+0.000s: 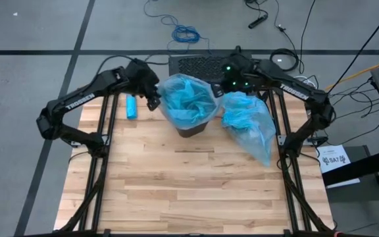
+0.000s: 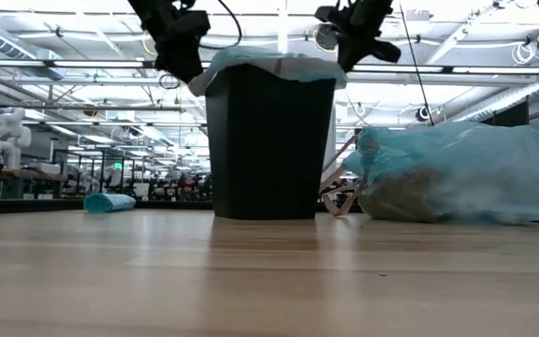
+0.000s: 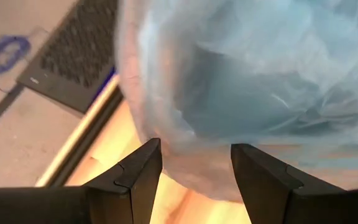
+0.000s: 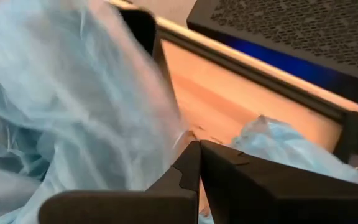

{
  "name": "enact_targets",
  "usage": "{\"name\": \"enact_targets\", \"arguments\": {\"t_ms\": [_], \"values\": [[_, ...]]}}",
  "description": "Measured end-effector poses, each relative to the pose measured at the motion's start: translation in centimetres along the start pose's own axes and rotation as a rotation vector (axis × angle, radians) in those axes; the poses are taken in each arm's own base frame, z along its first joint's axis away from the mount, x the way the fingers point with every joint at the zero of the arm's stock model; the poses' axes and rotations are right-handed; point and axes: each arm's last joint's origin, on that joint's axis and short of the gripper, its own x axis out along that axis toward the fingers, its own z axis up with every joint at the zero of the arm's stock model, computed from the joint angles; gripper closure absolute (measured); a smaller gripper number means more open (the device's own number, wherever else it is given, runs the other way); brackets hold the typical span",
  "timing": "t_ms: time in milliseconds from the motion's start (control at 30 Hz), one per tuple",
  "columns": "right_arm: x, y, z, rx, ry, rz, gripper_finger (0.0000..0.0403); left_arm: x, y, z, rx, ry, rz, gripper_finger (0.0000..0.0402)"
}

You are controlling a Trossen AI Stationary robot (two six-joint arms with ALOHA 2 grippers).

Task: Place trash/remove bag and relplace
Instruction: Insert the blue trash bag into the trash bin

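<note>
A black bin [image 2: 269,140] stands upright on the table's far middle, lined with a light-blue bag [image 1: 188,99] whose edge is folded over the rim. My left gripper [image 1: 153,100] hovers open by the bin's left rim; the lined rim [image 3: 229,93] lies just beyond its fingers. My right gripper [image 1: 231,84] is shut, up by the bin's far right rim, with the liner's edge between its fingers [image 4: 199,149]. A full blue bag [image 1: 250,126] lies on its side on the table right of the bin, and brownish trash [image 2: 408,195] shows through its film.
A small blue oblong roll [image 1: 131,106] lies on the table left of the bin. A black perforated box [image 1: 196,64] sits just past the far edge, with cables on the floor behind. Bare wood [image 1: 189,191] fills the near half.
</note>
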Motion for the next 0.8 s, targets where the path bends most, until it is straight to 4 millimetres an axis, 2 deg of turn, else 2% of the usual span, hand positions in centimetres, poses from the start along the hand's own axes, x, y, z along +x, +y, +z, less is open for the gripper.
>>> {"name": "enact_targets", "arguments": {"t_ms": [200,367,533,667,800], "values": [[-0.7,-1.6,0.8,0.002,0.033,0.091,0.0403,-0.7,1.4,0.3,-0.042,-0.024,-0.002,0.0206],[-0.1,-2.0,1.9,-0.097,-0.021,0.127,0.0403,-0.8,2.4,0.2,-0.085,-0.034,0.002,0.0206],[0.1,-2.1,3.2,-0.176,-0.089,0.231,0.0399,-0.9,2.4,0.3,-0.107,-0.041,0.0,0.0206],[0.6,-2.4,4.1,-0.201,-0.109,0.335,0.0376,-0.9,2.4,0.3,-0.108,-0.04,-0.003,0.0206],[2.0,-2.5,4.4,-0.219,-0.073,0.374,0.034,-0.4,2.4,0.3,-0.108,-0.03,-0.025,0.0206]]}}
